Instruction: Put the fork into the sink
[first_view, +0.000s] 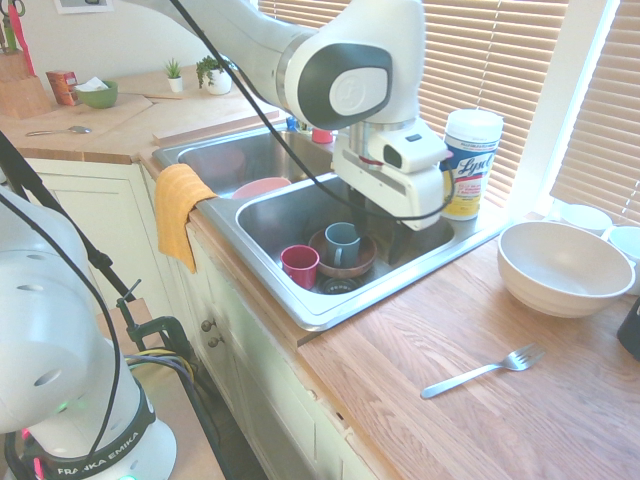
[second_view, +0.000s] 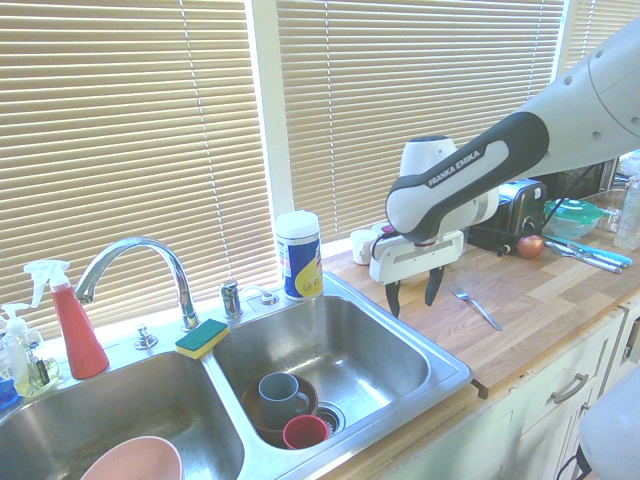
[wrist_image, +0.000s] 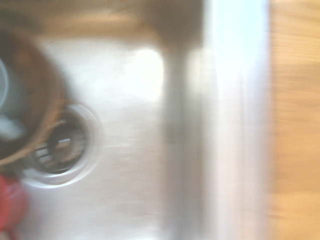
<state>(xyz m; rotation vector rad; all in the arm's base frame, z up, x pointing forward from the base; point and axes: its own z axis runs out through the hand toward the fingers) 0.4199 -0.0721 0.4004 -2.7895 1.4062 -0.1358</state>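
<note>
My two-finger gripper (second_view: 414, 292), fingers apart and empty, hangs over the right-hand basin of the double stainless steel sink (second_view: 440, 385), near the rim beside the wooden countertop (first_view: 480, 420). The slim silver four-tined fork (first_view: 482, 371) lies flat on that countertop, well apart from the gripper, near a large white bowl (first_view: 565, 268)

Bright window backlight; wrist view blurred.

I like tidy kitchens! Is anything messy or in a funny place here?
The fork, for one: it lies alone on the wooden counter, away from the sink. The open gripper holds nothing. No spills show.
</note>
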